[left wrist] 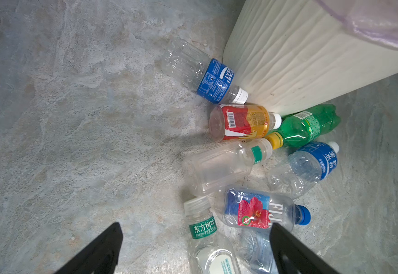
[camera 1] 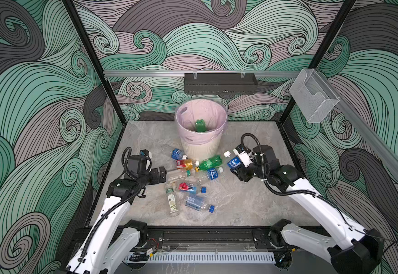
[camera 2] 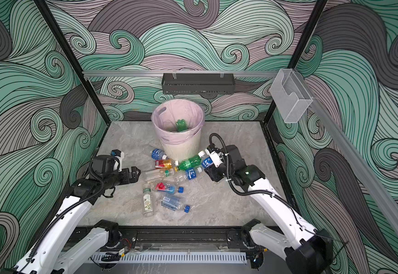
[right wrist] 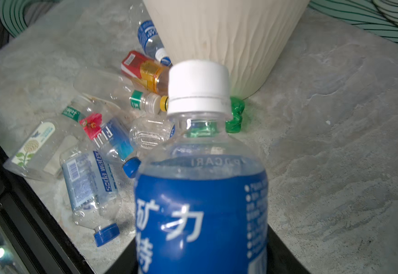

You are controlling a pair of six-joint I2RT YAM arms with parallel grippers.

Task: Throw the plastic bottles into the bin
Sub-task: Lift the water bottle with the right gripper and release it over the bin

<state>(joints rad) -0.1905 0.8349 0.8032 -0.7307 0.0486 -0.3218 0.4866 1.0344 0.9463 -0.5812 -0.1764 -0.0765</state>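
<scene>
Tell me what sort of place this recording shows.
Likely a staged robot test cell: wave-print panels on a black frame enclose a stone-look tabletop holding a lined bin and scattered plastic bottles.

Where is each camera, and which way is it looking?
Both top views: high up front, looking down at bin, bottles, left arm, right arm.
Left wrist: on its arm, facing the bottles past the open left gripper.
Right wrist: on its arm, facing the bin along the blue-label bottle the right gripper holds.
Shared: both wrists see the Fiji bottle.
</scene>
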